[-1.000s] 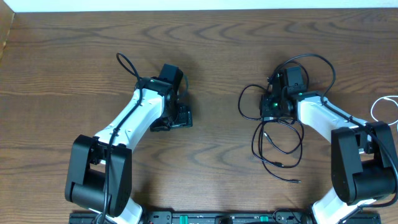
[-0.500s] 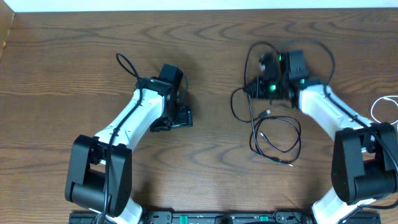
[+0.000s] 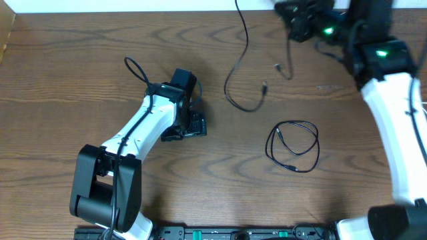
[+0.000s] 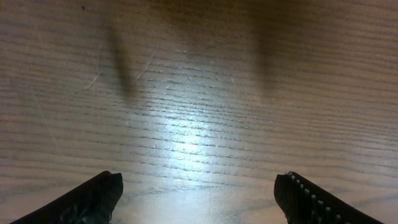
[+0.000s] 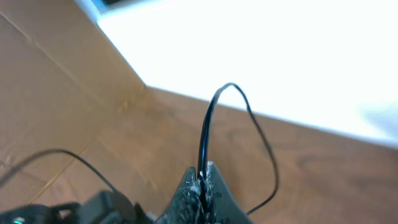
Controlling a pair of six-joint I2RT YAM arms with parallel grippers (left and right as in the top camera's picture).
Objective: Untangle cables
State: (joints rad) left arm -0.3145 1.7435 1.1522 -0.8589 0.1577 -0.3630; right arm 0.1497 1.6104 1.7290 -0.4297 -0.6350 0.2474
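Left fingers [image 3: 193,125]: closest to the base end, sitting low over the bench [image 3: 67,73] on the left side. The wrist view shows them spread wide with only bare wood grain between the two tips, so they're not gripping anything.

Coiled cable [image 3: 293,147]: black, lying flat on the bench right of centre in a loose round loop or two. One small plug end is tucked inside the loop and another pokes out at the near edge. Nothing touches it, and it's well apart from the left fingers.

Lifted cable [image 3: 231,79]: also black, further back. One long strand comes down from the top edge, bends round in a U and ends in a small plug. A shorter bit with another plug dangles just right of it. It looks clear of the coiled cable, no crossing I can see.

Low bend of the lifted cable: can't tell if it touches the bench or hangs just above it.

Right fingers [image 5: 202,184]: furthest away, raised high at the far right of the bench. The wrist view has them pinched tight on the lifted cable, which arches up out of the tips and drops away to the right.
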